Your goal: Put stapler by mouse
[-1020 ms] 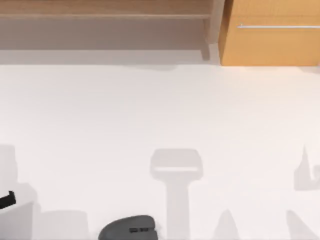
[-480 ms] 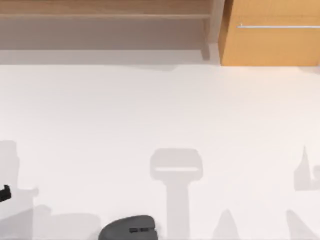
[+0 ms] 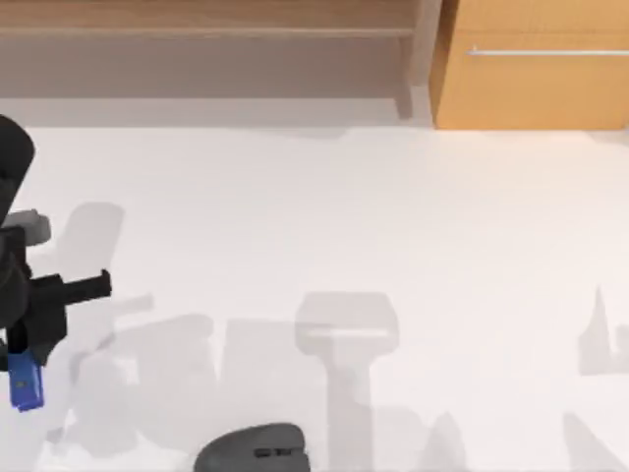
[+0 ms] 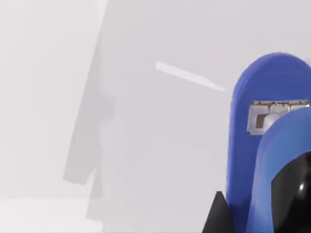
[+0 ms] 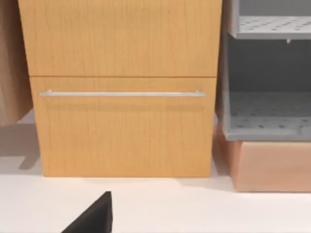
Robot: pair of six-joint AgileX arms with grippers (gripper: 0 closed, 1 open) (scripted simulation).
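The blue stapler point(image 3: 27, 382) hangs above the white table point(image 3: 324, 216) at the far left, held at its upper end by my left gripper point(image 3: 20, 360), which is shut on it. In the left wrist view the stapler point(image 4: 257, 145) looms close, with a black finger point(image 4: 291, 194) pressed against it. The dark grey mouse point(image 3: 254, 449) lies at the front edge of the table, well to the right of the stapler. A black fingertip point(image 5: 92, 217) of my right gripper shows in the right wrist view, facing the cabinet.
A wooden drawer cabinet point(image 3: 531, 69) with a metal handle stands at the back right, and a low wooden shelf point(image 3: 206, 29) runs along the back. Beside the cabinet point(image 5: 121, 97) stands a grey shelf unit point(image 5: 267, 82).
My left arm has swung in from the left edge and now shows with the blue stapler in its grip; before, only a black tip showed there. The mouse has not moved.
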